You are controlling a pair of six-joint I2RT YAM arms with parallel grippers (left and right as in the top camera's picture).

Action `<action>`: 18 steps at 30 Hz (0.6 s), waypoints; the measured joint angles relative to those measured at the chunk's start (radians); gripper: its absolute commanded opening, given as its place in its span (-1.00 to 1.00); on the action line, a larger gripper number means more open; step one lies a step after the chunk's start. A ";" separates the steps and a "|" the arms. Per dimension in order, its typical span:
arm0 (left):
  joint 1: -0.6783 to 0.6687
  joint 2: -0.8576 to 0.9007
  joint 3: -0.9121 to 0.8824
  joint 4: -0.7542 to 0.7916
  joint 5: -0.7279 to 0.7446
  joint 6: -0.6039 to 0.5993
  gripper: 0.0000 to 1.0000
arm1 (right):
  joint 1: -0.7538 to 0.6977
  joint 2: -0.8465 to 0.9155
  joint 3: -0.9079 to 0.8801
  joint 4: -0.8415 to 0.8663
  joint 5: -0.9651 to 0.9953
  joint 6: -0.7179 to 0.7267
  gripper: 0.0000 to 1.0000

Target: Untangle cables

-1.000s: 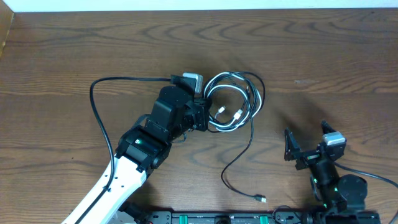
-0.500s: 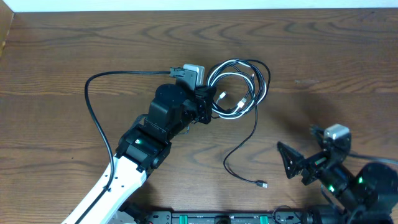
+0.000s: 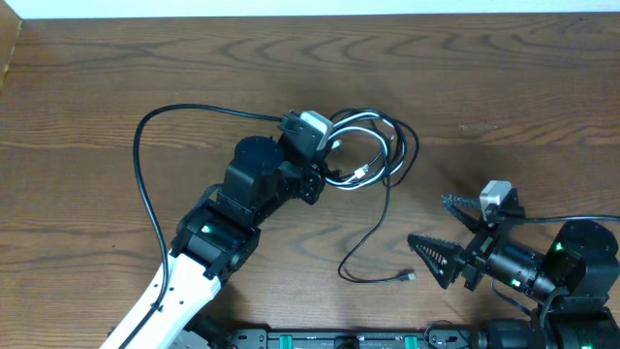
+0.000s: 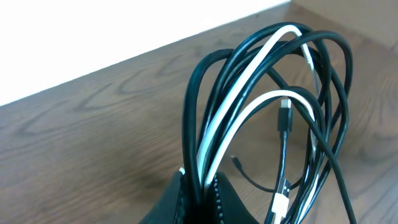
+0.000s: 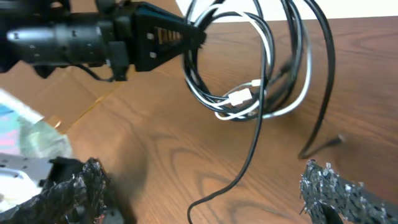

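The left fingers (image 4: 227, 205) are clamped together on a coil of black and white cables (image 3: 373, 155), held up off the tabletop (image 3: 504, 78). One black end trails down to a plug (image 3: 408, 278) hanging above the wood. The right fingers (image 3: 431, 257) stand wide apart, holding nothing, near that plug.

The table (image 3: 523, 78) under me is dark brown wood with bold grain, filling the overhead frame up to a white strip (image 3: 310, 8) along the top edge. In the lower middle the loose tail of a black cord (image 3: 341, 268) hangs above it, bending left, then running right to its small plug (image 3: 408, 278), clear of the wood.
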 measured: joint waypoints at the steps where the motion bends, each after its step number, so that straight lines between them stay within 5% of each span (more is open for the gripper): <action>1: 0.000 -0.003 0.000 -0.013 0.008 0.024 -0.85 | 0.000 0.000 0.000 0.012 -0.006 0.003 0.98; 7: 0.000 -0.024 0.000 -0.103 0.036 0.174 -0.85 | 0.000 0.000 0.002 0.082 0.003 0.008 0.97; 18: 0.000 -0.117 0.000 -0.198 0.086 0.382 -0.85 | 0.000 0.000 0.002 0.088 0.333 0.059 0.99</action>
